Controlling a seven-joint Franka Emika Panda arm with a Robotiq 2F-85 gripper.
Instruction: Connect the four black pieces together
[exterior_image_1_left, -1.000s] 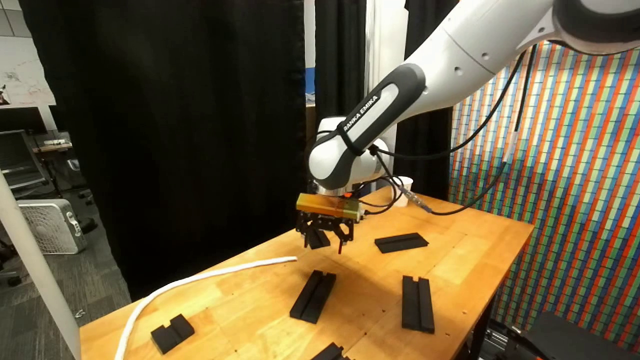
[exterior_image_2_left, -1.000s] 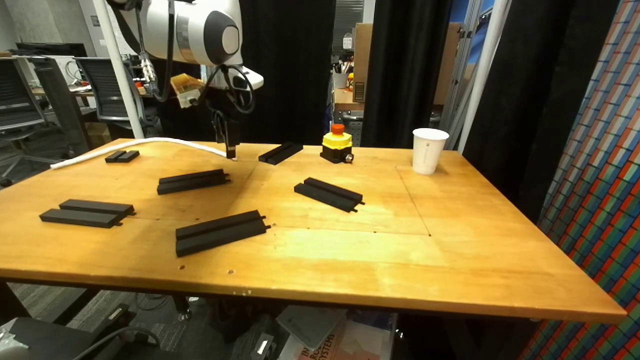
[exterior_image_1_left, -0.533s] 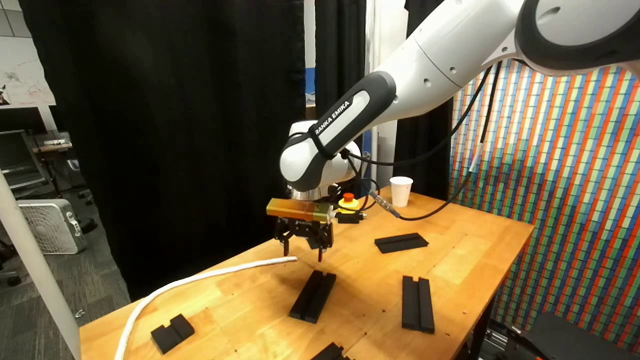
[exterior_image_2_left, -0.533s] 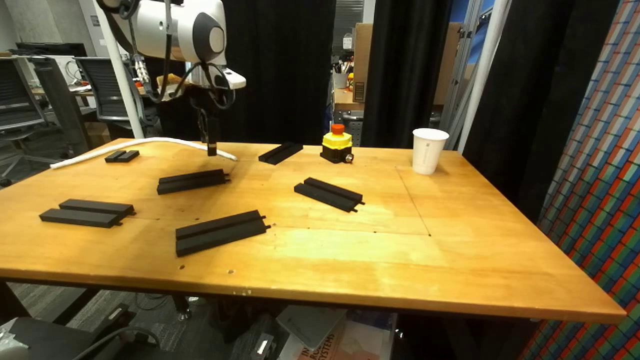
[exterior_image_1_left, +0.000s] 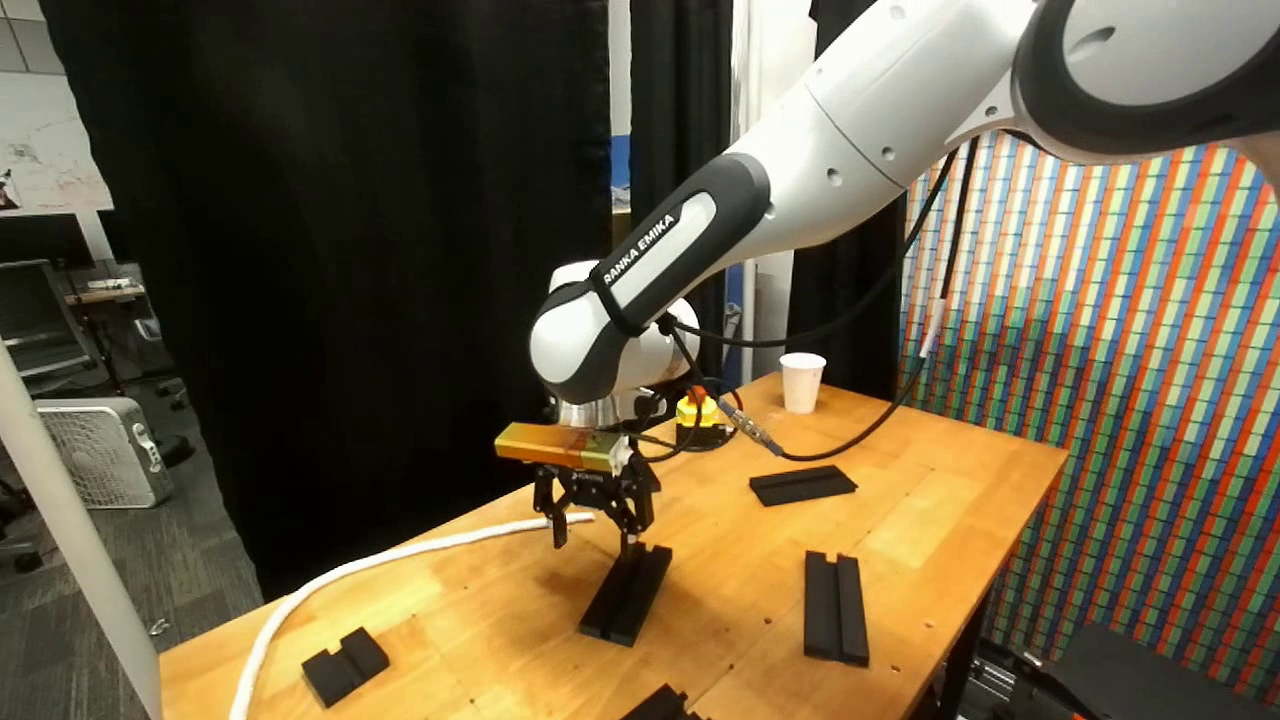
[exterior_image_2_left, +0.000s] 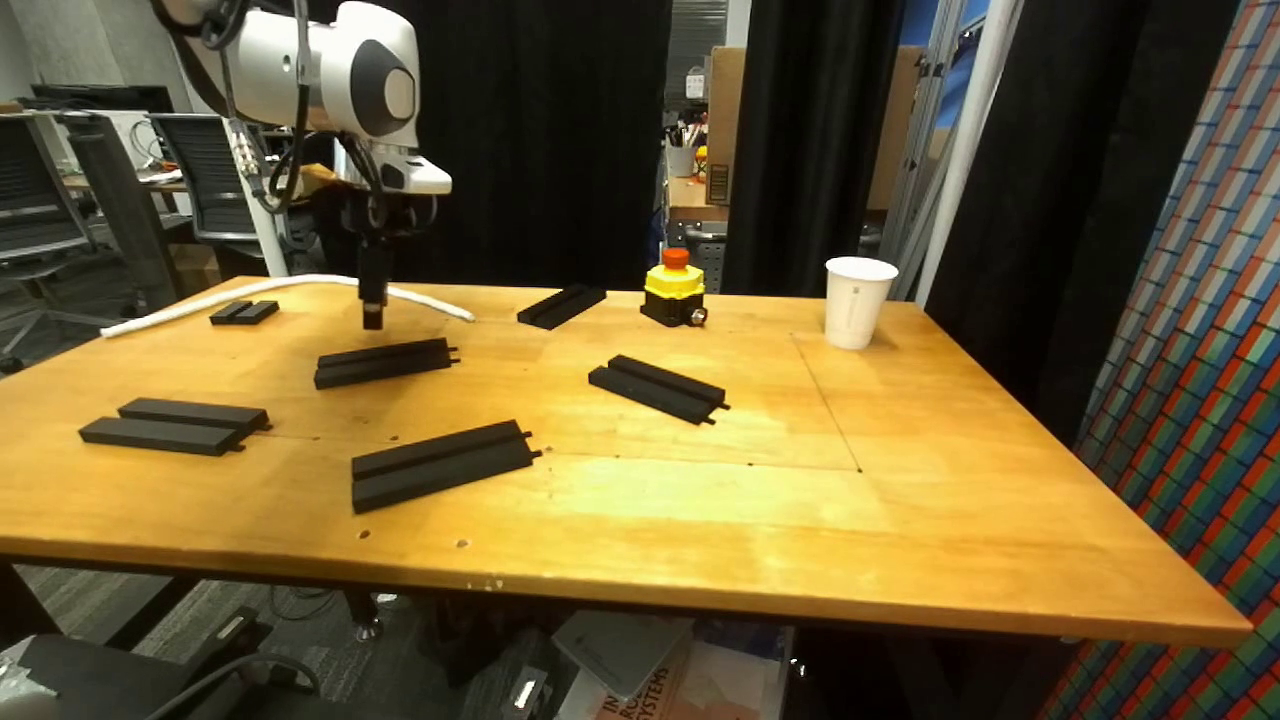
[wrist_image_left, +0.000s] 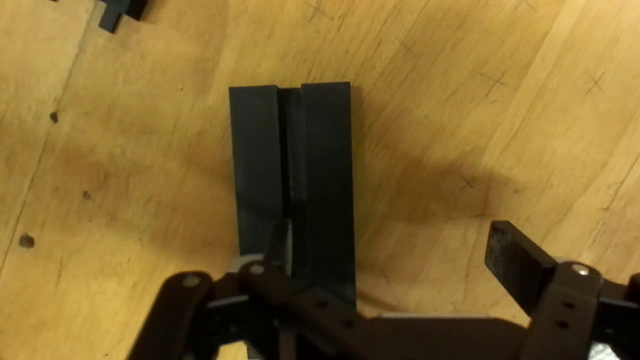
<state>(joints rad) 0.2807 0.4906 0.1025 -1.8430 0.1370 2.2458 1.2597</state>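
Fingers, shifted leftward since the earlier frame; spread wide, holding nothing; six black pieces, unjoined on the counter; far bar, seen beneath, one finger over its middle; hazard: through sideways offset, straight descent could jam that finger on top.

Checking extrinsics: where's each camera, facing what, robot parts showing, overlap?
In an exterior view: above one end of the table, facing along it; arm and fingers show.
In an exterior view: off a side edge, facing black curtains; arm upper left, fingers edge-on.
Wrist view: on the arm, facing down on a black bar; fingers at bottom.
Both exterior views share white cup, red-topped button.
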